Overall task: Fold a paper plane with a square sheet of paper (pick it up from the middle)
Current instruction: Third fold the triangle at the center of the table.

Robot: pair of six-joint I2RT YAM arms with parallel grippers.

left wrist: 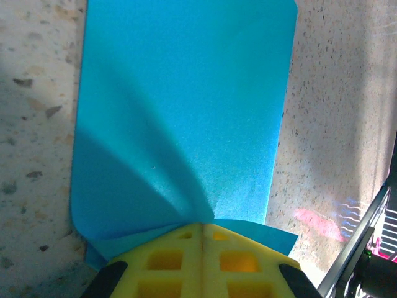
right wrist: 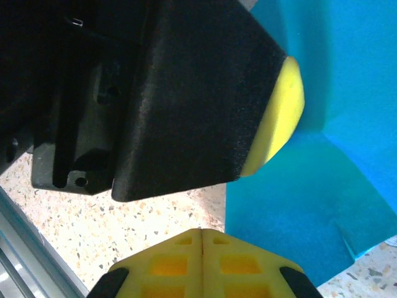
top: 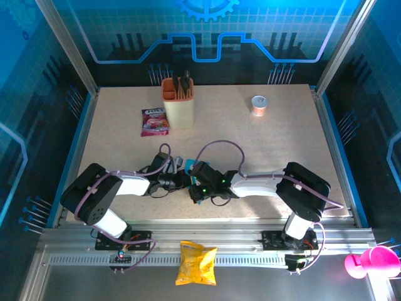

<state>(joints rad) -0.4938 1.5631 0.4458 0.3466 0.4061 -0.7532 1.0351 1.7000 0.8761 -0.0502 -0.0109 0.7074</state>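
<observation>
Both arms lie low and folded inward over the speckled beige tabletop (top: 276,144); the left arm (top: 135,185) reaches right from its base, the right arm (top: 260,185) reaches left, and their wrists meet near the middle of the near edge. The left tool (left wrist: 202,231) has its yellow pads pressed together on the near edge of the thin bright cyan-blue square sheet of paper (left wrist: 186,112); the sheet lies on the tabletop, puckered up into a ridge at the pinch. The right tool (right wrist: 202,234) is closed just beside the sheet's edge, no paper visible between its pads; the left tool's black-backed finger (right wrist: 205,105) looms close above it.
</observation>
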